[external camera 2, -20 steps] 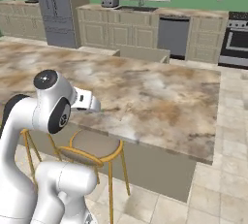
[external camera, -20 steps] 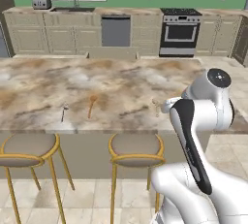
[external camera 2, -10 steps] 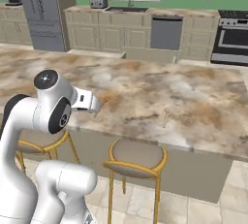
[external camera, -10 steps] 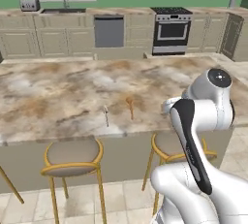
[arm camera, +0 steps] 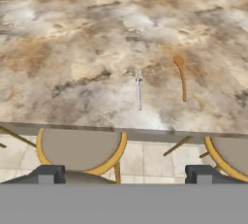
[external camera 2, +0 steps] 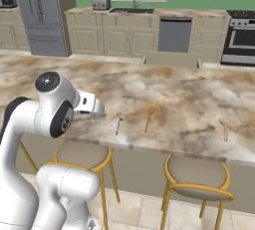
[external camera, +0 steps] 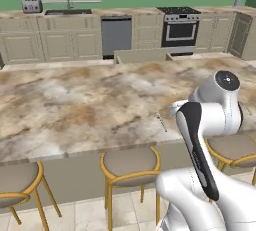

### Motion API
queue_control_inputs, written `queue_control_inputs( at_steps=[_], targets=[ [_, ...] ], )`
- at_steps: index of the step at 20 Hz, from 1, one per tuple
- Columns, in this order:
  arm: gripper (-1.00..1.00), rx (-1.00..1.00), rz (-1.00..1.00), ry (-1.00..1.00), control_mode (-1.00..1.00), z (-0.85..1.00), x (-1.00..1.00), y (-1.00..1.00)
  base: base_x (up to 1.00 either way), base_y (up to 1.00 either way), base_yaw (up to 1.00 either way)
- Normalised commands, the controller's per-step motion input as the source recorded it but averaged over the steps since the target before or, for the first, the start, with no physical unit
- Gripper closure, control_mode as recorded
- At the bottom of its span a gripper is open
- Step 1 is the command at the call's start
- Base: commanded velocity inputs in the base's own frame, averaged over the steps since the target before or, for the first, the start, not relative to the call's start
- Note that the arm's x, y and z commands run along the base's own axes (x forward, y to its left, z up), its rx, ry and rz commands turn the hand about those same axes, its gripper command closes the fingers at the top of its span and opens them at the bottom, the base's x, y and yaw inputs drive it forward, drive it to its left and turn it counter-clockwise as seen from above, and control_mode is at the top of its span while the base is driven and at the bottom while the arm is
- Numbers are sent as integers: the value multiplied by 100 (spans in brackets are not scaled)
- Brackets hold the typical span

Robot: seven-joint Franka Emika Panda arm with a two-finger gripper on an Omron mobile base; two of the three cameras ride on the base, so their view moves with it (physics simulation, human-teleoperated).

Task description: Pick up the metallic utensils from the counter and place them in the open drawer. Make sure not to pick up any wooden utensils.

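- Marbled brown, cream and grey stone tabletop (external camera 2: 199, 104) spanning the island, thin-edged, with yellow-framed stools (external camera 2: 198, 176) tucked below its near side.
- Beyond: green wall, beige cabinets, dishwasher (external camera 2: 174, 36), grey fridge (external camera 2: 42, 15), stove (external camera: 180, 30), toaster (external camera 2: 101, 3) by the sink.
- Open drawer (external camera: 142, 56) projecting from the island's far side, beige, low-walled.
- Pale silvery fork (arm camera: 139, 88) lying near the tabletop's front edge; orange-brown wooden spoon (arm camera: 181, 76) just beside it, apart; pale utensil (external camera 2: 223, 129) well off along the same edge.
- Gripper (arm camera: 124, 173) spread wide, holding nothing, short of the tabletop edge, above a stool.
- Since half a second ago: whole view shifted sideways with the base; utensils unmoved on the stone.
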Motion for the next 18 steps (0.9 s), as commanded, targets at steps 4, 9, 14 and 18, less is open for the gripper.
queue_control_inputs(
  at_steps=[4,9,14,18],
  targets=[
    [-100,0,0,0,100,0,0,0,54,62,-8],
    [-100,0,0,0,100,0,0,0,29,5,0],
    [-100,0,0,0,100,0,0,0,2,-22,0],
    [-100,0,0,0,100,0,0,0,0,-31,0]
  ],
)
